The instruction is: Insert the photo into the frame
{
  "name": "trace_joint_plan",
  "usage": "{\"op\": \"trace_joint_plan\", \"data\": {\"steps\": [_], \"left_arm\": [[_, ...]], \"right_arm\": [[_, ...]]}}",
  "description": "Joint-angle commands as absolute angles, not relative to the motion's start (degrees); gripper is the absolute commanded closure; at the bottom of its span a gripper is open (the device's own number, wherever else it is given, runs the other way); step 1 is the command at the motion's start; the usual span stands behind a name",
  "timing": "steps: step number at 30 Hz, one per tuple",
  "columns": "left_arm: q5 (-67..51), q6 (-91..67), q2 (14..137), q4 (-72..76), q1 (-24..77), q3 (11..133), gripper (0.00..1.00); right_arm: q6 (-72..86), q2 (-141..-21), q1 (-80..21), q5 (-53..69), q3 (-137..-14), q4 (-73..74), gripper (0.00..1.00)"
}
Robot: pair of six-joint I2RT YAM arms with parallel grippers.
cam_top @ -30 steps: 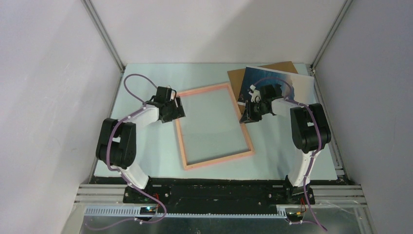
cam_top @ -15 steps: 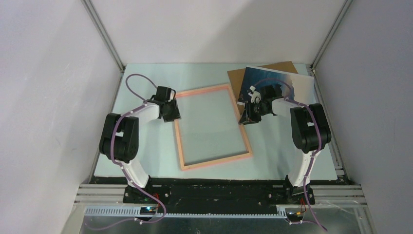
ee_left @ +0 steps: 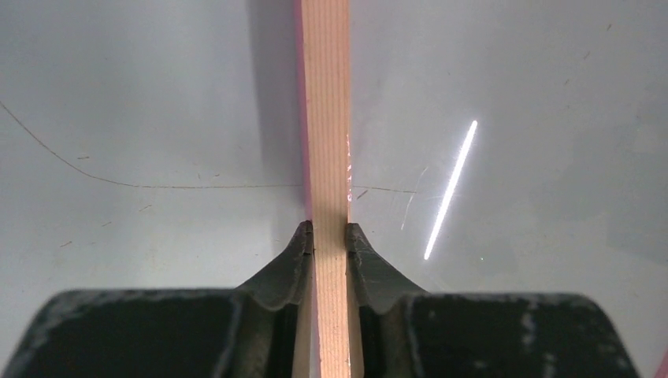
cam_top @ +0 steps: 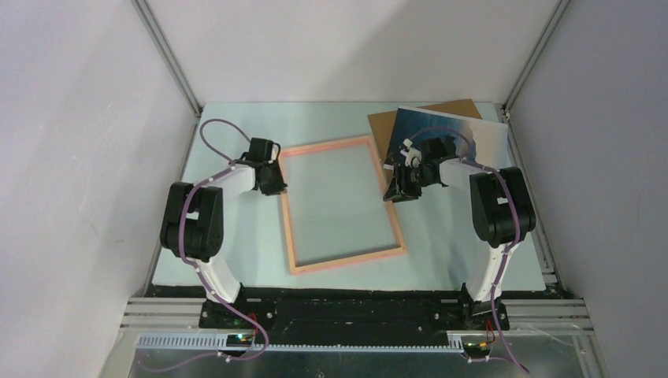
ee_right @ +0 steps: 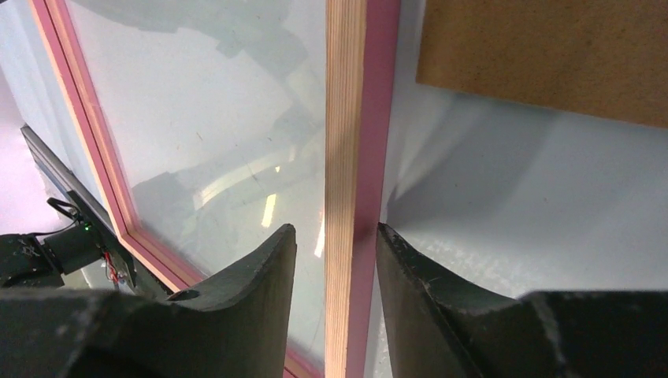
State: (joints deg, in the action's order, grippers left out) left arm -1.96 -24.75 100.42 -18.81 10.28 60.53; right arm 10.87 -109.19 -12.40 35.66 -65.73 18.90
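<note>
Pink frame [cam_top: 350,260]: left tool [ee_left: 329,232] clamped shut on one rail, right tool [ee_right: 335,232] open astride the opposite rail; one-sided hold risked skewing it across the counter [cam_top: 228,134].

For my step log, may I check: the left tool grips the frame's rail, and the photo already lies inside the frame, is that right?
Not quite. The left tool does grip a rail of the frame, but the top external view shows the photo outside it, on the brown board at the far right.
</note>
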Motion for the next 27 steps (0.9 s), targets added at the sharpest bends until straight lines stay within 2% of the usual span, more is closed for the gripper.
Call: {"op": "trace_joint_plan", "data": {"steps": [1,5,15,27], "left_arm": [[-1.28,-22.66,100.33,-17.93,8.85,63.44,0.92],[-0.33,-20.87,100.52,-18.74,8.11,64.83,1.0],[4.02,-16.34,103.19,-22.12,6.97,70.23,1.0],[7.15,-13.3,106.9,-25.09,5.3,74.83,1.0]], "right_arm": [[10.87,-109.64,-13.1,37.63,-66.94,18.85,0.53],[10.82,-109.68,-13.44,38.02,-66.89,18.82,0.51],[10.9,-110.77,-15.69,39.64,-66.89,18.97,0.44],[11.03,-111.38,-18.02,40.41,-66.89,18.48,0.42]]}}
